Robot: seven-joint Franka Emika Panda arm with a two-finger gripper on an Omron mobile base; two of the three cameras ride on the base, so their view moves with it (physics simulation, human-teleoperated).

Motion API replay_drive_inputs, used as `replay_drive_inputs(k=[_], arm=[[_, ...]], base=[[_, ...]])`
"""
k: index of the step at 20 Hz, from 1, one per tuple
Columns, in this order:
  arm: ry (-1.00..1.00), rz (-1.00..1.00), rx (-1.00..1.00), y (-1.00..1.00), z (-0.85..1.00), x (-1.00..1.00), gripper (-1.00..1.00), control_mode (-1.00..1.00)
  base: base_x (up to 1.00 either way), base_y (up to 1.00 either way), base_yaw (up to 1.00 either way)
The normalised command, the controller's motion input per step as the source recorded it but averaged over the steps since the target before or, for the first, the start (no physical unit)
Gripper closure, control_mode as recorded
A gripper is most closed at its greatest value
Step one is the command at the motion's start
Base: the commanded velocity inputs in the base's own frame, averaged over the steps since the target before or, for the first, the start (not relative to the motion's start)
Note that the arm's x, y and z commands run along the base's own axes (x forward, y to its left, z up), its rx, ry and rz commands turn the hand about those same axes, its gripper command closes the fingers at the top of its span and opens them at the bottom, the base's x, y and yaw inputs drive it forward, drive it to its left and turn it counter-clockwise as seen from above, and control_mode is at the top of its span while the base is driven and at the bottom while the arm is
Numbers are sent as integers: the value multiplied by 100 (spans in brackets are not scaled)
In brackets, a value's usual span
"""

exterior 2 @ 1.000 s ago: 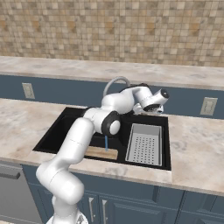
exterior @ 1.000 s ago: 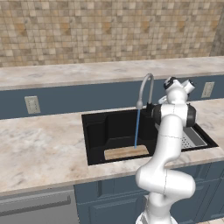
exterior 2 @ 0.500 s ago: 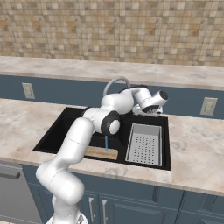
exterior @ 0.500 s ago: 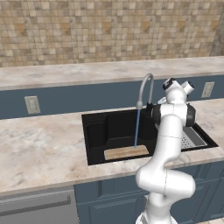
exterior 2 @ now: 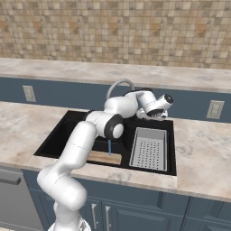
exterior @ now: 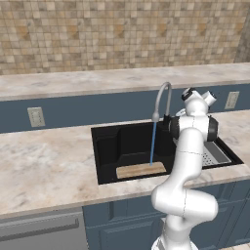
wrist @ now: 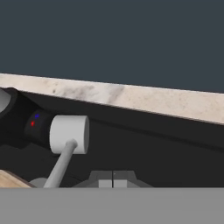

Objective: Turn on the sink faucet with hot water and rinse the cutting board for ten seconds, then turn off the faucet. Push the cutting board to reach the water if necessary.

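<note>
While the water (exterior: 153,143) runs from the sink faucet (exterior: 162,99) onto the cutting board (exterior: 141,170) at the near wall of the sink (exterior: 105,151), the gripper (wrist: 113,180) hangs behind the spout beside the faucet's handle (wrist: 69,134), jaws shut together on nothing.
</note>
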Motion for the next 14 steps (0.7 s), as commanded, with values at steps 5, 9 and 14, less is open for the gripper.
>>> replay_drive_inputs(k=[5,9,14], arm=[[0,0,0,9,-6,0,100,-100],[0,0,0,9,-9,0,100,-100],[2,0,0,17,-8,0,100,-100]], base=[[0,0,0],[0,0,0],[0,0,0]])
